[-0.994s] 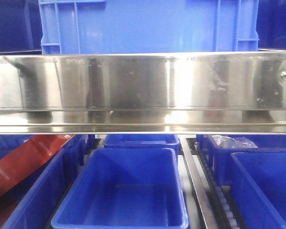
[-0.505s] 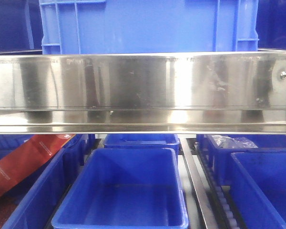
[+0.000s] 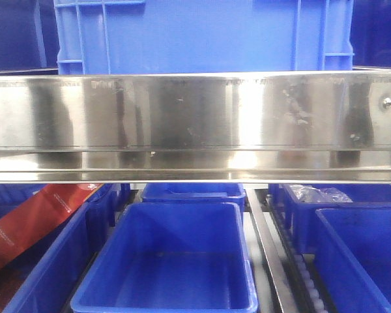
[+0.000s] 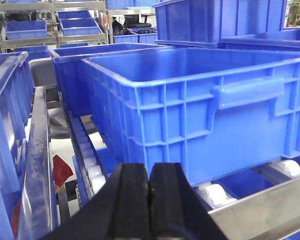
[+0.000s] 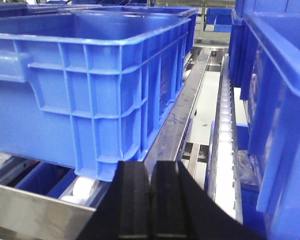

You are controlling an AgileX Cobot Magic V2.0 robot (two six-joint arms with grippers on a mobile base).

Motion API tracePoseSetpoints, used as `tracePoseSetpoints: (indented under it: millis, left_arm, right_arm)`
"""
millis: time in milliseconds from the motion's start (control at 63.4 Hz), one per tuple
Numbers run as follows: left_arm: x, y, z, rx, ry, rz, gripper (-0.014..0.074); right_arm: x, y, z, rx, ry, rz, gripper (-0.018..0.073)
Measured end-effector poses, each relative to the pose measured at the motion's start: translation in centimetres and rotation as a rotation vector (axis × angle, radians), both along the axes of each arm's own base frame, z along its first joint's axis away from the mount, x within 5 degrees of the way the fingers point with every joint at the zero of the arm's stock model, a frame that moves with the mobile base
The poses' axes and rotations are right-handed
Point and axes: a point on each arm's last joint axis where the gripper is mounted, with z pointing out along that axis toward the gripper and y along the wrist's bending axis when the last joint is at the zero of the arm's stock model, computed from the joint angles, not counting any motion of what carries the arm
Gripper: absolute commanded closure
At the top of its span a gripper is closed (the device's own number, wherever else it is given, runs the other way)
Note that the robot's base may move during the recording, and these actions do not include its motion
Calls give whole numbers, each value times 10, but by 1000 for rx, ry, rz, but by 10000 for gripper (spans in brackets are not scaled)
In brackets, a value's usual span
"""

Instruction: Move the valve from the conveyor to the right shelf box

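No valve and no conveyor show in any view. My left gripper [image 4: 150,172] is shut and empty, its black fingers pressed together, just in front of a large blue shelf box [image 4: 200,100] that rests on white rollers. My right gripper [image 5: 150,170] is shut and empty too, in front of the corner of a large blue box [image 5: 90,85] on the same kind of rollers. Neither gripper shows in the front view, where an empty blue box [image 3: 173,261] sits on the lower shelf level in the middle.
A wide steel shelf rail [image 3: 195,124] crosses the front view, with a blue crate [image 3: 202,36] above it. Below are more blue boxes: one at the left with a red packet [image 3: 32,222], one at the right [image 3: 365,254]. Steel dividers [image 5: 182,115] and roller tracks [image 5: 224,125] run between the boxes.
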Motion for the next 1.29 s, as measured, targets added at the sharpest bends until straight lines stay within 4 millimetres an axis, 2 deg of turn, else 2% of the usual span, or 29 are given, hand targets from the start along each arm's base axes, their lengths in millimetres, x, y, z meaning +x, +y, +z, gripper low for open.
tracePoseSetpoints:
  millis: [505, 600, 836, 1057, 1231, 1294]
  left_arm:
    - [-2, 0, 2, -11, -20, -2, 708]
    - [-3, 1, -3, -16, -13, -4, 708]
    - [-22, 17, -43, -28, -48, 105, 708]
    - [-39, 30, -93, -39, -122, 251, 708]
    - [-36, 34, -127, -51, -145, 337, 708]
    - [-35, 34, -131, -53, -153, 347, 708]
  right_arm:
    - [0, 0, 1, 4, -14, -2, 721]
    - [0, 0, 1, 4, -14, -2, 721]
    - [0, 0, 1, 4, -14, -2, 721]
    - [0, 0, 1, 4, -14, -2, 721]
    - [0, 0, 2, 5, -18, -2, 721]
    - [0, 0, 2, 5, -18, -2, 721]
